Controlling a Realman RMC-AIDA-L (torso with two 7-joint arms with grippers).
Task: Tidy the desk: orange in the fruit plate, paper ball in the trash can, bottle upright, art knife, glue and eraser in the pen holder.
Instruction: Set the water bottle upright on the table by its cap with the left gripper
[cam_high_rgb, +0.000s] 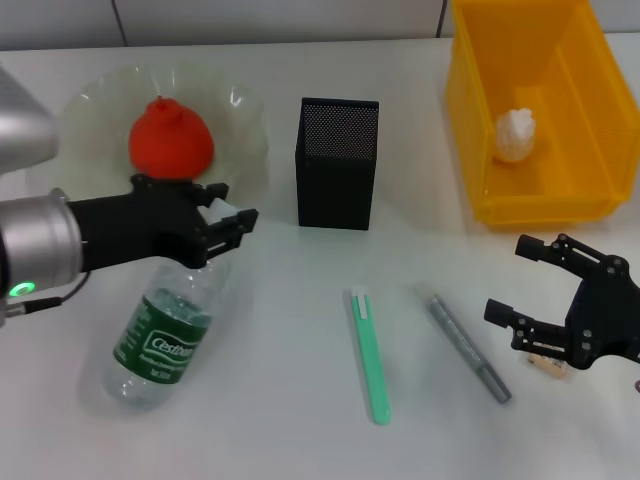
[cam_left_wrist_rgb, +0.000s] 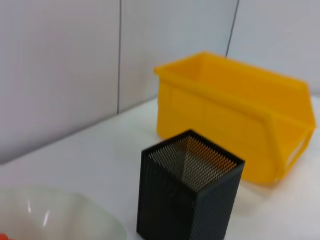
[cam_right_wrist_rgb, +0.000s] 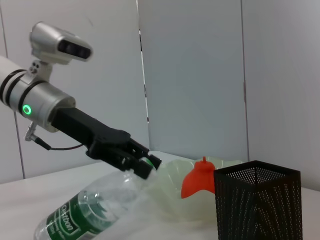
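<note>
The bottle (cam_high_rgb: 165, 335) is held at a slant at the front left, its cap end toward the fruit plate (cam_high_rgb: 245, 110). My left gripper (cam_high_rgb: 228, 225) is shut on the neck by the white cap. In the right wrist view the bottle (cam_right_wrist_rgb: 95, 210) slants up to that gripper (cam_right_wrist_rgb: 142, 165). The orange (cam_high_rgb: 170, 140) sits in the plate. The paper ball (cam_high_rgb: 515, 135) lies in the trash can (cam_high_rgb: 470, 90). The art knife (cam_high_rgb: 368, 355) and the glue (cam_high_rgb: 468, 345) lie in front of the pen holder (cam_high_rgb: 337, 165). My right gripper (cam_high_rgb: 507, 280) is open above the partly hidden eraser (cam_high_rgb: 548, 365).
In the left wrist view the pen holder (cam_left_wrist_rgb: 187, 200) stands close, with the trash can (cam_left_wrist_rgb: 235, 115) behind it and the plate's rim (cam_left_wrist_rgb: 60, 215) at one corner. A grey wall runs behind the desk.
</note>
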